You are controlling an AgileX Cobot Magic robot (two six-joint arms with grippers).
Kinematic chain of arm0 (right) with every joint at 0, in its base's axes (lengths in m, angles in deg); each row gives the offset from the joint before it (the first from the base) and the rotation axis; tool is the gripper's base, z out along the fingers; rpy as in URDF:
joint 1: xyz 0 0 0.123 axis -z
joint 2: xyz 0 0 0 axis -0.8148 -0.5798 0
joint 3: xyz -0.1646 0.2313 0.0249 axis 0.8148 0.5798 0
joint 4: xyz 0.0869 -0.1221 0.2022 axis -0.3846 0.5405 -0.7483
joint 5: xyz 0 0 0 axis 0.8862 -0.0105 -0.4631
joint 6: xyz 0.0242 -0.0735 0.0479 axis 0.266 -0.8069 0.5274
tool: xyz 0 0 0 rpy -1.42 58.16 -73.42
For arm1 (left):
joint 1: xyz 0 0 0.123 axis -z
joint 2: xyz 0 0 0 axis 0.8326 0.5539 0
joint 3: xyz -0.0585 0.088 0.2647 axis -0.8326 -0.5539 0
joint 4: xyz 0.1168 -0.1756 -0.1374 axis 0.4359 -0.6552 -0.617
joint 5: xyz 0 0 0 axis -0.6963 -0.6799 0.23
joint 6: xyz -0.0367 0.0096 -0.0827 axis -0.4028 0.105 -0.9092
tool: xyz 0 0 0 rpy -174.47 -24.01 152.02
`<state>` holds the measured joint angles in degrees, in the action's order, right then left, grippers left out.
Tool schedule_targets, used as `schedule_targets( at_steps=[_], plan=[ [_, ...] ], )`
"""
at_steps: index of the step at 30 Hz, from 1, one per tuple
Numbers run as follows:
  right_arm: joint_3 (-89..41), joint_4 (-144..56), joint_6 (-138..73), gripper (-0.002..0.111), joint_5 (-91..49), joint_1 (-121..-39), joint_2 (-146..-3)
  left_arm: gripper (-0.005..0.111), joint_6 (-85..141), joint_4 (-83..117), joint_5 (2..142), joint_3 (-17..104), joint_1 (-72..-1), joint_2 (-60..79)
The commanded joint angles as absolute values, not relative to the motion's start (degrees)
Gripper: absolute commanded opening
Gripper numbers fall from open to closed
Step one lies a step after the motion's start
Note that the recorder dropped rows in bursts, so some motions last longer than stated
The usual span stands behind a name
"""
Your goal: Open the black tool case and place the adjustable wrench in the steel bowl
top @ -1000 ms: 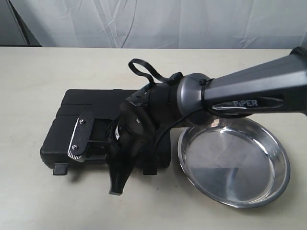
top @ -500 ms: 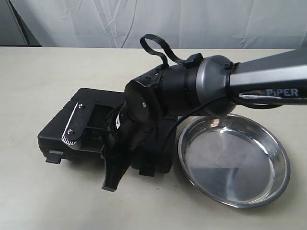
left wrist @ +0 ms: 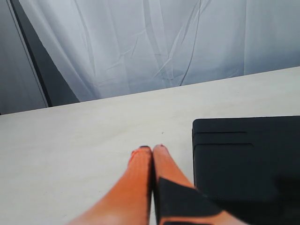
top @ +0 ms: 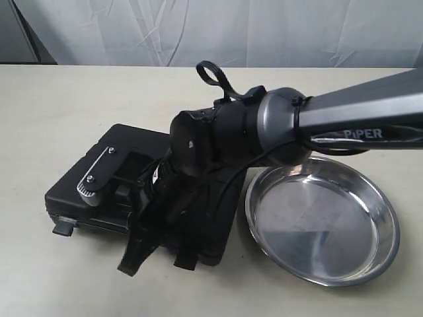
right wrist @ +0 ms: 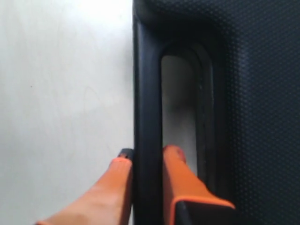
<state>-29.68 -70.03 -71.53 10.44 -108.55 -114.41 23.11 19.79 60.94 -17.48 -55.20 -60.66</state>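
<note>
**Right hand** (right wrist: 148, 154): clamped on the handle bar (right wrist: 146, 93) of the case (top: 125, 148). One finger is inside the cut-out (right wrist: 180, 103) and the other is on the outer edge. Both appear to press the bar.

**Left hand** (left wrist: 152, 150): clenched, fingertips together, holding nothing. It hangs over the counter (top: 59, 99) beside a corner of the case, without touching it.

**Case**: lies flat on the counter, askew, with the lid apparently down. Two latch tabs jut out at the near edge; whether they are undone cannot be told.

**Wrench**: not in view, presumably inside the case.

**Bowl** (top: 317, 224): empty, just beside the right end of the case.

**Hazards:**
- Nothing pins the base, so a pull on the bar may drag or tip the whole case instead of raising the lid.
- If the grip takes in both halves of the handle, it holds the lid shut.
- A sliding case could knock the bowl.
- The narrow bar could slip from between the fingers.
- A sudden opening could spill the tools.
</note>
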Motion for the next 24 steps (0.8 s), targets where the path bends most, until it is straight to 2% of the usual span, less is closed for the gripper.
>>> schedule_targets(
  at_steps=[1,3,7,24],
  plan=[
    [-29.9,-62.4,-71.6,0.0,9.3,-108.6,-113.9,0.0,23.1,19.7,61.2,-17.4,-55.1,-60.5],
    [-29.9,-50.1,-70.7,-0.001,9.4,-110.0,-113.9,0.0,23.1,19.7,61.2,-17.4,-55.1,-60.5],
    [-29.9,-56.6,-70.1,-0.001,6.2,-110.0,-113.6,0.0,23.1,19.7,61.2,-17.4,-55.1,-60.5],
    [-29.9,-56.7,-71.5,-0.001,4.0,-110.0,-106.8,0.0,23.1,19.7,61.2,-17.4,-55.1,-60.5]
  ],
)
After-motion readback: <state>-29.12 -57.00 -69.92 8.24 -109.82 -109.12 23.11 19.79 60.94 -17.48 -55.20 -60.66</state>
